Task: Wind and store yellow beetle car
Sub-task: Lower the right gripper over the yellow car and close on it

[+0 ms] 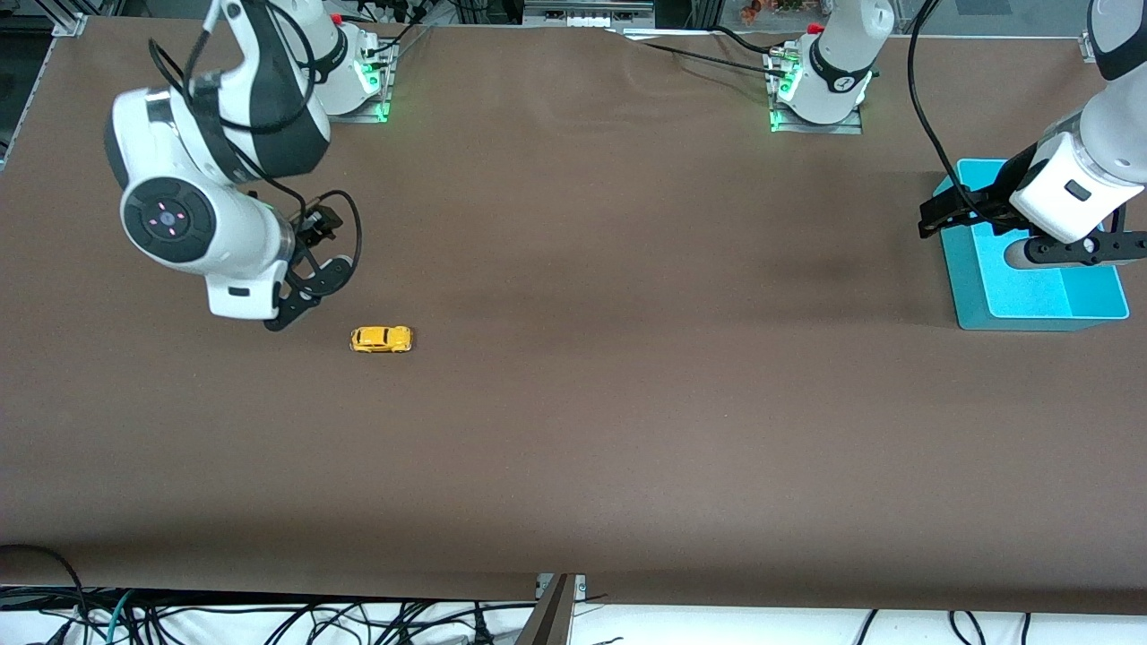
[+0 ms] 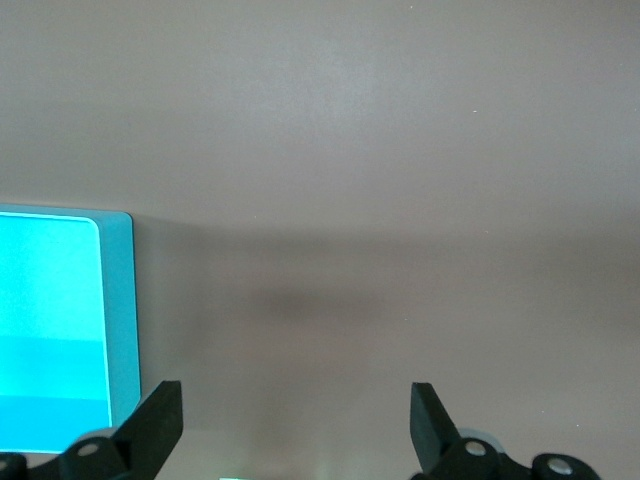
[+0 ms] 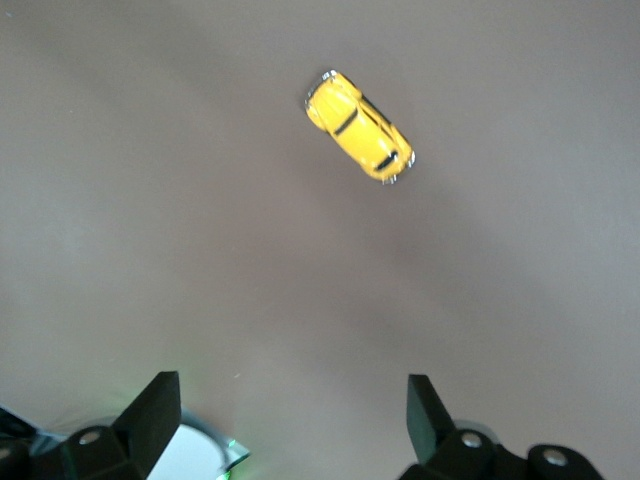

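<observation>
Well, the yellow beetle car sits on its wheels on the brown desk, toward the right arm's end, lying lengthwise along the desk with bare brown cloth all around it. No lettering or badge can be made out on its body; from the right wrist view the yellow beetle car shows only dark window lines and a glint of chrome at each end (too small to tell more).

Just beside it, a little farther from the front camera, hangs the right tool, jaws released and spread wide, holding nothing. The right arm drops from its base at the back edge, folds at a big white elbow joint with a dark round cap carrying small pink lights, and points its wrist down toward the desk close to the car. In its own wrist view the right tool has both black fingers apart, with the car lying off from the gap between them.

Well apart, at the left arm's end, a teal tray rests on the desk. The left tool hovers over it, likewise released and empty, the forearm angled down from above. The left wrist view shows the left tool with fingers wide, the tray's corner beside one of them.
</observation>
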`<act>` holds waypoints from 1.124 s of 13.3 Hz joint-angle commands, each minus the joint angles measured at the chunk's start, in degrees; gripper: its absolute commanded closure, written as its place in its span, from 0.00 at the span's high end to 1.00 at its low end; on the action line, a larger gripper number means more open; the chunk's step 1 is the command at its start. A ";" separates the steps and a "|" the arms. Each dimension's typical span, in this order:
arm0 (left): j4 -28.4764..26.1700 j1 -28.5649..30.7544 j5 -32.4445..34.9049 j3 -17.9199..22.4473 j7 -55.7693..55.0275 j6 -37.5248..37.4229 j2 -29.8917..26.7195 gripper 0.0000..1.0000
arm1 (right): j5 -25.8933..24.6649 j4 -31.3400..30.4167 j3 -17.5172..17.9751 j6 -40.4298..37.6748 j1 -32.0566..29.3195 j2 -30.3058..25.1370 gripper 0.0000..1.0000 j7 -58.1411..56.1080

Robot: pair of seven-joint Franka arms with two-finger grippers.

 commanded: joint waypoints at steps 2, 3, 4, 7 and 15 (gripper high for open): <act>0.38 0.45 -0.40 -0.43 0.53 -0.75 -0.06 1.00 | 0.36 -10.64 0.08 14.27 -0.01 -1.72 1.00 -16.83; 0.38 0.45 -0.40 -0.43 0.53 -0.75 -0.06 1.00 | 0.36 -13.01 0.07 17.36 -0.10 -1.81 1.00 -19.57; 0.38 0.45 -0.40 -0.43 0.53 -0.75 -0.06 1.00 | 0.36 -15.73 0.07 20.61 -0.10 -2.07 1.00 -20.99; 0.38 0.45 -0.40 -0.34 0.53 -0.75 -0.06 1.00 | 0.36 -24.35 0.07 35.18 -0.01 -2.51 1.00 -28.27; 0.29 0.54 -0.40 -0.26 0.53 -0.75 -0.06 1.00 | 0.36 -30.26 0.16 55.87 -0.10 2.58 0.99 -44.02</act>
